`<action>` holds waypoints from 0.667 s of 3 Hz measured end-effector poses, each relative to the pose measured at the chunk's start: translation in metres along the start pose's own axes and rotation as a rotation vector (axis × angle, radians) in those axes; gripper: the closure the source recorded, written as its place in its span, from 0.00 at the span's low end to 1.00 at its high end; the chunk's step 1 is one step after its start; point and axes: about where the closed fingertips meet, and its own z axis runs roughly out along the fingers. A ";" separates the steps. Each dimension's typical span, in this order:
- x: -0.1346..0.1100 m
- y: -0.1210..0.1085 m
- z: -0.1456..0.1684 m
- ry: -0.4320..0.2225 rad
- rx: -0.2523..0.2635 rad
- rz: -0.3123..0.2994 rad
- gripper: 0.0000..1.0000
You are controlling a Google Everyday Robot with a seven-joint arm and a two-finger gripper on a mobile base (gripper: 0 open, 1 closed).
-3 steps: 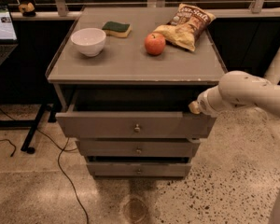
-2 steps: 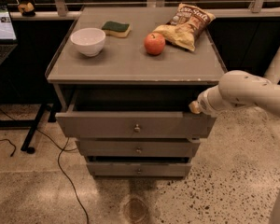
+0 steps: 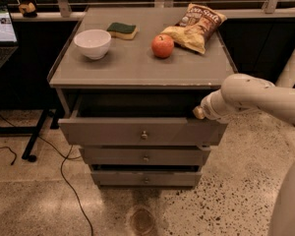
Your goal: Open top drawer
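Top drawer (image 3: pixel 137 130) stands partway out beneath bench (image 3: pixel 137 68) top, dark cavity showing behind front panel. Gripper (image 3: pixel 200 113) sits at drawer's right upper corner, just under bench edge; cannot tell its state. Opening largely done; further pull perhaps remains.

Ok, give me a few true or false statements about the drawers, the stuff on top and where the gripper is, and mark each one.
1. The top drawer is pulled out of the cabinet. True.
2. The gripper is at the drawer's centre knob. False: it is at the drawer's right end, by the top edge, and the knob is free.
3. The apple lies inside the open drawer. False: it sits on the cabinet top, beside the chip bag.
4. The white bowl stands on the cabinet top. True.
5. The sponge is in the bowl. False: it lies on the top, behind the bowl.
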 end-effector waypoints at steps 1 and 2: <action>0.005 0.000 0.000 0.024 -0.008 -0.003 1.00; 0.014 0.000 -0.003 0.041 -0.014 0.007 1.00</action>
